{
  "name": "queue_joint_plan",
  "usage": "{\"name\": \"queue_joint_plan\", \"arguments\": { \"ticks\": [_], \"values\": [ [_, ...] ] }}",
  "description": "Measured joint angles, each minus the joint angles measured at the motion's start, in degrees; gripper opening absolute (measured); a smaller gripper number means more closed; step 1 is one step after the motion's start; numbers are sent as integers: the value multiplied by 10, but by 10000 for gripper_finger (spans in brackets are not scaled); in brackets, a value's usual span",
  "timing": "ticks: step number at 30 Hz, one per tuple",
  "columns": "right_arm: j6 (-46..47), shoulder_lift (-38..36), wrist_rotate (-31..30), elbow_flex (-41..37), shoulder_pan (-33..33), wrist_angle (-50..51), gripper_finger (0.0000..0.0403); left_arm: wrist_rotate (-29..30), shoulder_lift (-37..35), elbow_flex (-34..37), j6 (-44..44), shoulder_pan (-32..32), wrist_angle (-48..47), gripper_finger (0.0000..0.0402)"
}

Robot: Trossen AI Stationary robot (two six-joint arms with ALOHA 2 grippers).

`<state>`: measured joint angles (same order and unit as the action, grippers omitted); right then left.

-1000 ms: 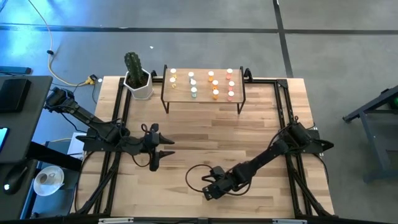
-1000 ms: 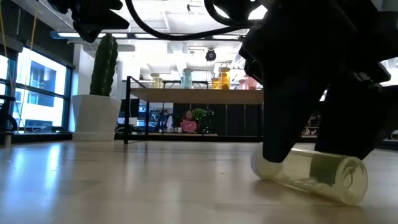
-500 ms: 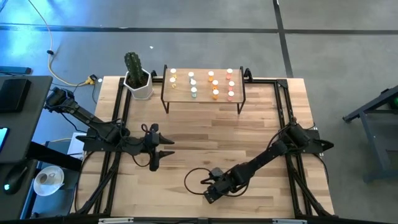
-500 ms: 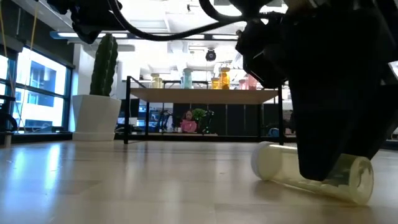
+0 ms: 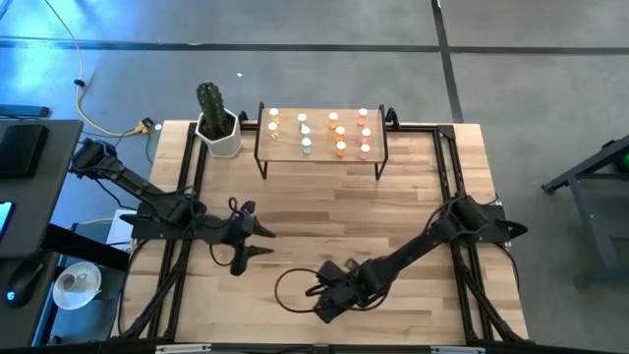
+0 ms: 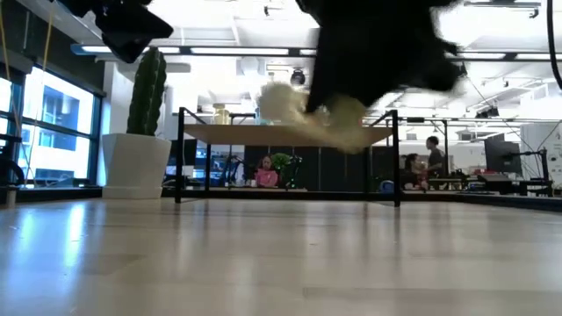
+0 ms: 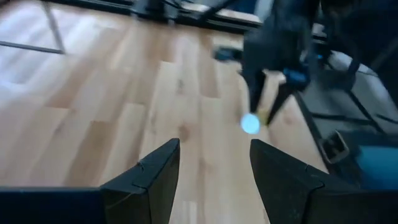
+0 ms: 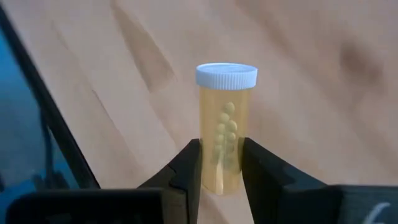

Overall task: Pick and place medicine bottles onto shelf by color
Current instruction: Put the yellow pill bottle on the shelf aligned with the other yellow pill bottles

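The right gripper [image 8: 221, 171] has its jaws narrowed onto a yellow medicine bottle [image 8: 225, 127], pinching the lower body while the white cap [image 8: 226, 74] stands clear beyond the fingertips. In the high view this gripper [image 5: 327, 300] sits over the near part of the bench [image 5: 295, 221], about midway across, and in the low view the bottle [image 6: 312, 110] shows blurred and off the wood, so it looks to be held in the air.

The grip is low on the body, so the carry is best kept slow and the bottle steady; a quick swing could let it pivot between the fingers.

Farther in, the left gripper [image 5: 248, 236] waits over the bench's left side, its jaws standing apart and holding nothing.

At the far edge stands the shelf [image 5: 285, 147] with its rows of bottles [image 5: 338, 133] grouped by colour. The yellow ones [image 5: 274, 121] seem to stand at its left end, beside the cactus pot [image 5: 218, 134]. The bottle should probably go to a free spot there, lowered straight down without nudging its neighbours, and released only once the base rests flat on the board.
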<state>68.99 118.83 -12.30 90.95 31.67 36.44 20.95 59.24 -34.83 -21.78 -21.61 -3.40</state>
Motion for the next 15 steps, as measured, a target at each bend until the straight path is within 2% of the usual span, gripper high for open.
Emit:
{"name": "queue_joint_plan", "arguments": {
  "ticks": [6,10,15],
  "values": [
    [-174,-1,-90,88,-18,24,84,-82,0,0,53,10,0,184],
    [-279,-2,-113,131,-35,23,84,-86,0,0,65,10,1,184],
    [-359,-2,-114,148,-62,18,84,-84,0,0,77,10,2,184]
  ]
}}
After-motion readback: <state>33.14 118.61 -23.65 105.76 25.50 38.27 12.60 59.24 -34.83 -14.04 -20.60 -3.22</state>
